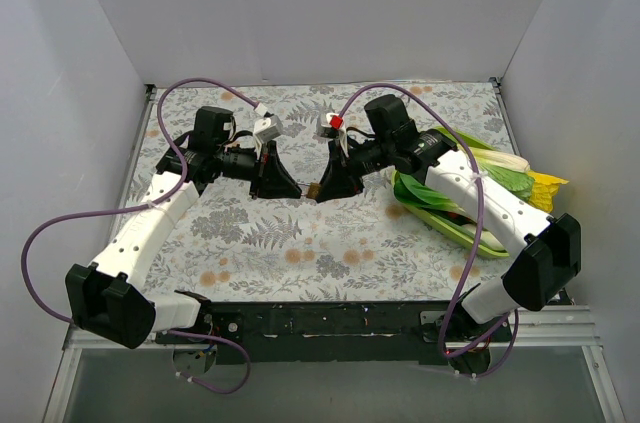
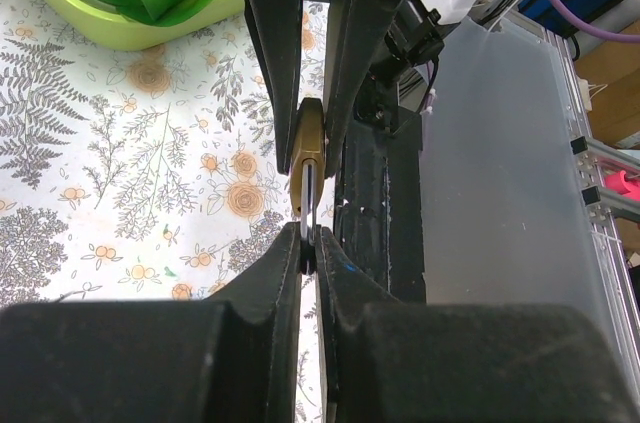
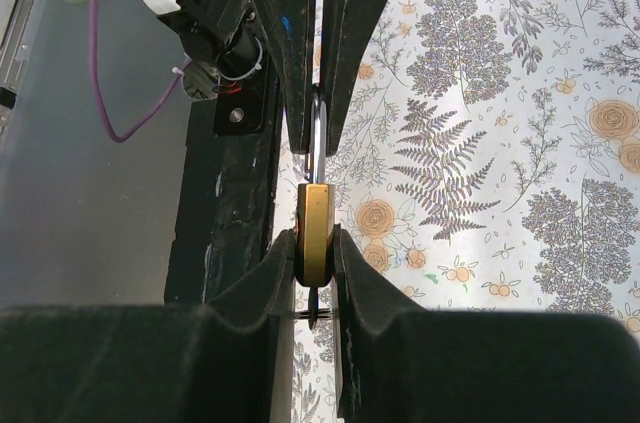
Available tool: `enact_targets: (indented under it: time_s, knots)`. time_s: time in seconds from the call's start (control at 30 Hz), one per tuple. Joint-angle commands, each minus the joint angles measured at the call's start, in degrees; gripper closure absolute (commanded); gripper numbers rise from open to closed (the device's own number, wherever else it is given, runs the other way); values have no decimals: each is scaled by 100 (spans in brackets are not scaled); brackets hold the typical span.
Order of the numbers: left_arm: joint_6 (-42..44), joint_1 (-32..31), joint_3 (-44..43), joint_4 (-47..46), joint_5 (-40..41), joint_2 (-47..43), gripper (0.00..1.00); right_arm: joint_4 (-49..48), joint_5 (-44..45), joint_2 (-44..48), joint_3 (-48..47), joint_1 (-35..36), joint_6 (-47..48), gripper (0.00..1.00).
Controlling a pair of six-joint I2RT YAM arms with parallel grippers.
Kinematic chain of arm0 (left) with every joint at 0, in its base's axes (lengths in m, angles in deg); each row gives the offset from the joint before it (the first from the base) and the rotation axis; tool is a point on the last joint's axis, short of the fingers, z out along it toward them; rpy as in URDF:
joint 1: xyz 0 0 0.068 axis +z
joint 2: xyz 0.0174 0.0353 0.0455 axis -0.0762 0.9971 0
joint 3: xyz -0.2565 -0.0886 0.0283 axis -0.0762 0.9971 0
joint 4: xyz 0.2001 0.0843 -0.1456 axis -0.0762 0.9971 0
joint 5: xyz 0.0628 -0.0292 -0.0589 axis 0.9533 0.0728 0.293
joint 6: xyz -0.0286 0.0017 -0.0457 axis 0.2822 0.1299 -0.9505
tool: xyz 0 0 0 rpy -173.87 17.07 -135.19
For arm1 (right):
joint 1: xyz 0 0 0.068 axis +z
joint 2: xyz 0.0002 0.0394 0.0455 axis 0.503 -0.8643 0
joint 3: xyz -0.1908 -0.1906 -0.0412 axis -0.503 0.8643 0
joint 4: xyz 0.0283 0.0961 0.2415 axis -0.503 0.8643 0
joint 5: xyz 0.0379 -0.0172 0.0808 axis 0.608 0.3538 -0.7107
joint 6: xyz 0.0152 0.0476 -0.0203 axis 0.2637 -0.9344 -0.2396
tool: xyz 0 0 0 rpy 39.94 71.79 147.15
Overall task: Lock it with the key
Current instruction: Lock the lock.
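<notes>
A small brass padlock is clamped between the fingers of my right gripper, its shackle sticking out towards my left gripper. The silver shackle runs from the lock's body to my left gripper, which is shut on the shackle. In the left wrist view the brass lock sits between the opposite fingers. In the top view my left gripper and right gripper meet tip to tip over the middle of the floral cloth, with the lock barely showing between them.
A lime green tray with leafy greens and a yellow item lies at the right, under my right arm. The floral cloth covers the table. White walls enclose three sides. The black front rail runs along the near edge.
</notes>
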Motion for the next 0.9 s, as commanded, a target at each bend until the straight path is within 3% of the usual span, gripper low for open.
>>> enact_targets:
  time_s: [0.0, 0.1, 0.33, 0.73, 0.87]
  knots:
    - [29, -16, -36, -26, -24, -136, 100, -168, -155, 200, -155, -17, 17, 99]
    - [20, -16, -35, 35, 20, -189, 85, -142, -120, 191, -164, -18, 44, 99]
    - [258, -16, -202, 361, 187, -163, 80, -28, -102, 226, -85, -17, 158, 99]
    - [188, -16, -404, 326, 160, -57, 83, 16, -58, 244, -41, -26, 263, 99]
    - [179, -16, -404, 335, 187, -22, 95, -36, -67, 261, -41, -17, 237, 99]
